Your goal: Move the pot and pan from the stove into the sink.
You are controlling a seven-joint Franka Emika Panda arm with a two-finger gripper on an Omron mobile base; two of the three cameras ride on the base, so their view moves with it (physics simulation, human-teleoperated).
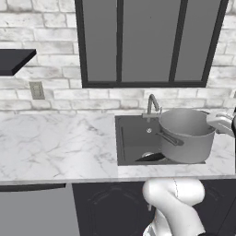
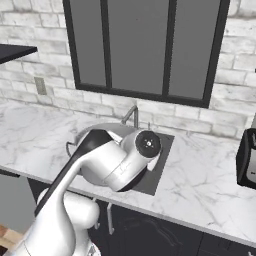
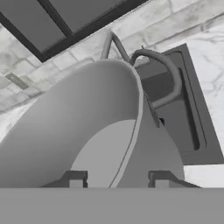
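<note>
Left base view: we see the pot over the right half of the sink, its base down in front of the basin's right side and its rim standing well above the marble surface. A side handle juts from its left wall. The white arm reaches the pot's right rim from the frame edge. The curved faucet stands just behind the pot's left rim. Low in the basin, left of the pot, a dark sliver with a pale spot shows, likely the pan; we cannot confirm it. A wall outlet sits on the brick, and a dark shelf at upper left.

Right base view: the arm's bulk covers most of the sink. A strip of pot rim and one handle loop peek out at the arm's left. The faucet rises behind. A black appliance sits on the surface at far right.

Hand view: the tool straddles the pot wall, one fingertip on each side of the rim, so we read it as clenched on the pot. The pot's far handle arcs over the dark sink.
</note>
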